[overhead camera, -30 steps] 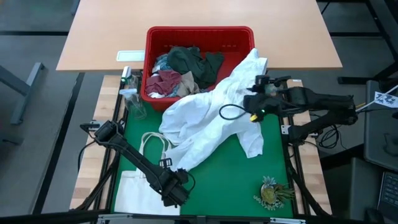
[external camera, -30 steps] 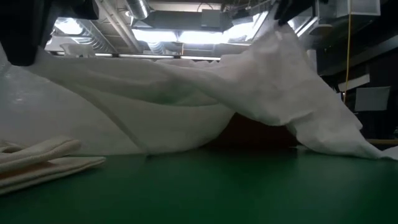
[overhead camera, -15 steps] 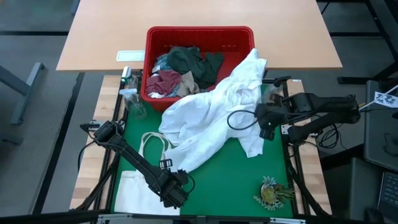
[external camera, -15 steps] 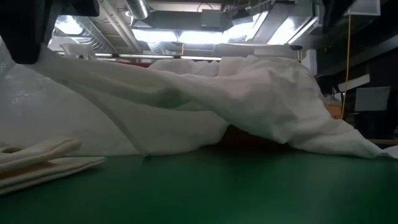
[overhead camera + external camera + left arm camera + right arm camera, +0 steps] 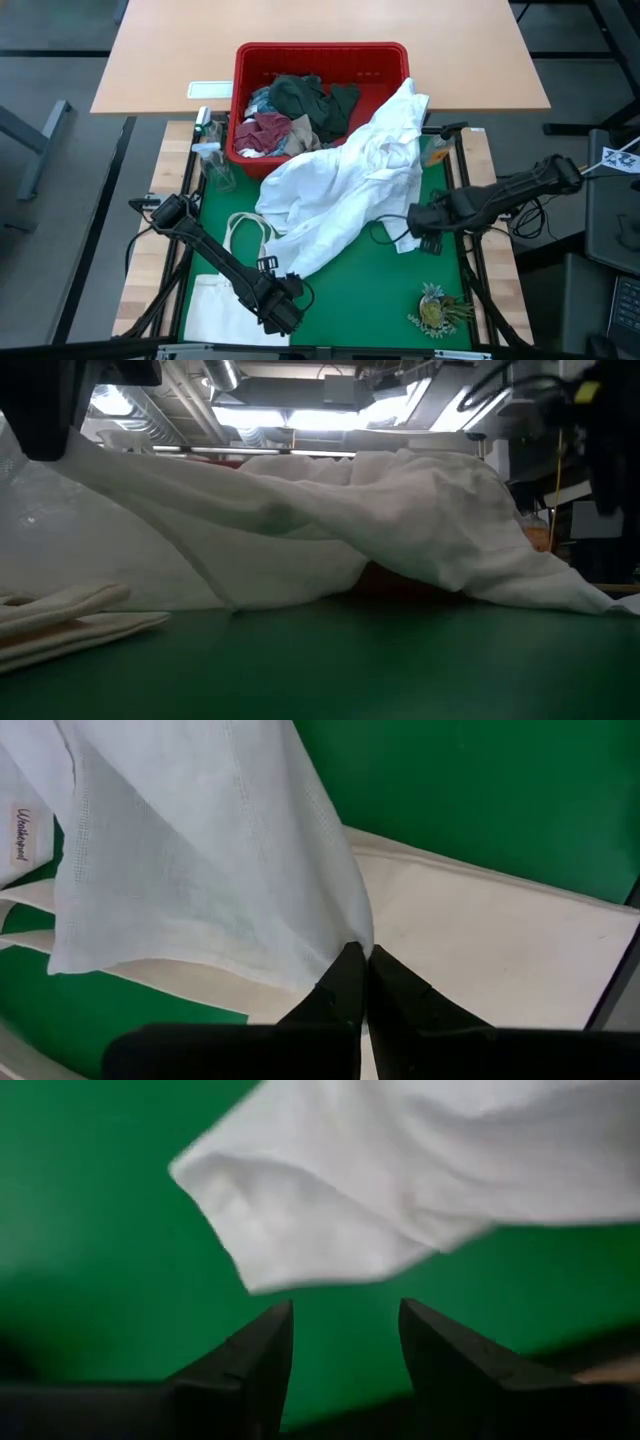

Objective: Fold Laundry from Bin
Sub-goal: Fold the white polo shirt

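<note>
Your right gripper has let go and dropped away: a second ago it was up at the big white cloth garment near the basket's corner, half a second ago it sat further along the edge, and now it is low over the green mat, just beside the garment's loose lower corner. In the right wrist view its two dark fingers stand spread apart with nothing between them, the white hem hanging just ahead, not touching as far as you can see. The garment has settled too; in the low view its raised peak has sagged into a broad mound. One end of it drapes over the rim of the rectangular red plastic basket with slotted sides, the rest spreads across the mat. Your left gripper sits at the mat's near edge, fingers pinched together on the garment's trailing corner, right above the flat cream tote bag. Count it up: one white garment out, one basket, with dark green, maroon and a few more pieces heaped inside, too tangled to number, and one tote.
</note>
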Available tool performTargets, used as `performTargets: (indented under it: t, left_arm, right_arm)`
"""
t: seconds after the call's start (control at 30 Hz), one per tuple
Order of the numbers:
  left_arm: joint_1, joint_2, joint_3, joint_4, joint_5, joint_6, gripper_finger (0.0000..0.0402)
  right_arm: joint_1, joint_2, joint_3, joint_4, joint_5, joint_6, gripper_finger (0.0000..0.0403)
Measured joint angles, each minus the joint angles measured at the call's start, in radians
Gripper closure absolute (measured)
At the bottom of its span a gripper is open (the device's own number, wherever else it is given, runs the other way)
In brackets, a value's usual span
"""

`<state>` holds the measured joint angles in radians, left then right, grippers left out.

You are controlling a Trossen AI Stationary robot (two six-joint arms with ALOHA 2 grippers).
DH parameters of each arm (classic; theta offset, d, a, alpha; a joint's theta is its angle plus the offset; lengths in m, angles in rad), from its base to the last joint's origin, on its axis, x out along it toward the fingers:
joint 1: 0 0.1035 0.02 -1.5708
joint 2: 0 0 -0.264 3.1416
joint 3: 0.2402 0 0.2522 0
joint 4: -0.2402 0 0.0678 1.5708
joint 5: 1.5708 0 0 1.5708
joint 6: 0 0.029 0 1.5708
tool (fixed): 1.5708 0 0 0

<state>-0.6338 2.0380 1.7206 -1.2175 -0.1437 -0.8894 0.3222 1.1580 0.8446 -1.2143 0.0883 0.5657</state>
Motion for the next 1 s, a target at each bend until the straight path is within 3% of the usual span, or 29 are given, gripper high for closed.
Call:
performTargets:
  t: [0.17, 0.4, 0.8, 1.0]
  left_arm:
    - [0.0, 0.0, 0.0, 0.003, 0.0, 0.0, 0.0402]
    - [0.0, 0.0, 0.0, 0.003, 0.0, 0.0, 0.0402]
    - [0.0, 0.0, 0.0, 0.005, -0.001, 0.0, 0.0402]
    - [0.0, 0.0, 0.0, 0.009, 0.0, -0.001, 0.0402]
  right_arm:
    - [-0.001, 0.002, -0.118, 0.194, -0.084, -0.023, 0.0219]
    - [-0.001, 0.005, -0.213, 0.318, -0.09, -0.024, 0.0219]
    - [-0.001, 0.005, -0.277, 0.366, -0.129, -0.103, 0.0219]
    - [-0.001, 0.005, -0.277, 0.421, -0.214, -0.156, 0.0219]
